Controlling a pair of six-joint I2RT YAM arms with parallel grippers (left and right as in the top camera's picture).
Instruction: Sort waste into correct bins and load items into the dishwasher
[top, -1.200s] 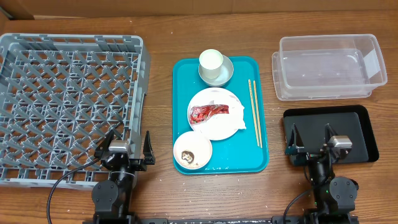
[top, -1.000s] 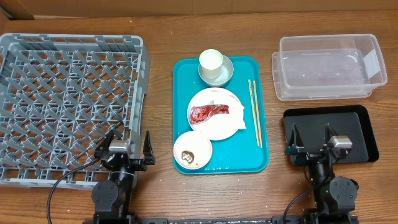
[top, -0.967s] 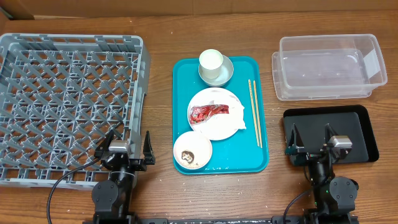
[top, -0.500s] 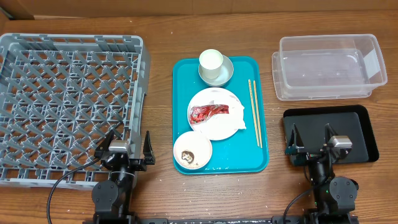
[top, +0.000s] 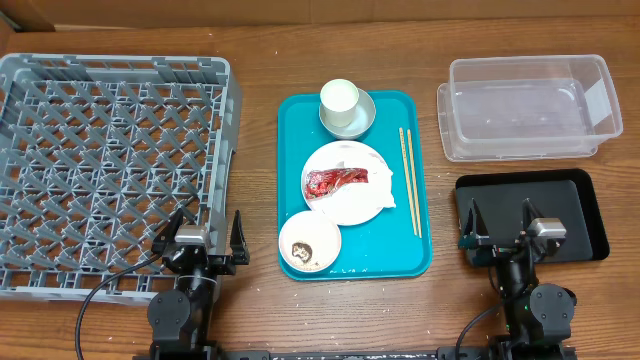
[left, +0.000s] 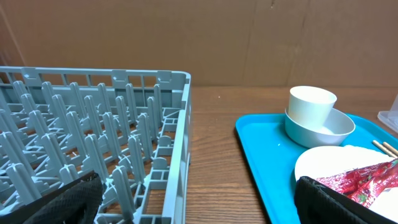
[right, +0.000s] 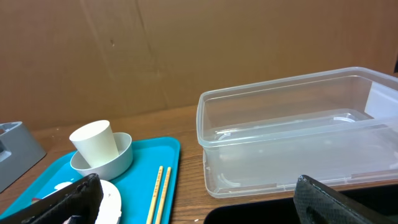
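Note:
A teal tray (top: 415, 255) holds a white plate (top: 345, 205) with a red wrapper (top: 335, 182) and a white napkin (top: 381, 180), a white bowl with food scraps (top: 309, 243), a white cup (top: 339, 98) standing in a second bowl (top: 362, 115), and wooden chopsticks (top: 410, 180). The grey dish rack (top: 110, 160) lies at the left. The clear tub (top: 525, 105) and black tray (top: 570, 215) lie at the right. My left gripper (top: 208, 236) is open and empty at the rack's near right corner. My right gripper (top: 500, 226) is open and empty over the black tray's near left part.
A brown cardboard wall (left: 186, 37) stands behind the table. Bare wood (top: 258, 150) runs between the rack and the teal tray. In the right wrist view the tub (right: 298, 137) and chopsticks (right: 158, 186) lie ahead.

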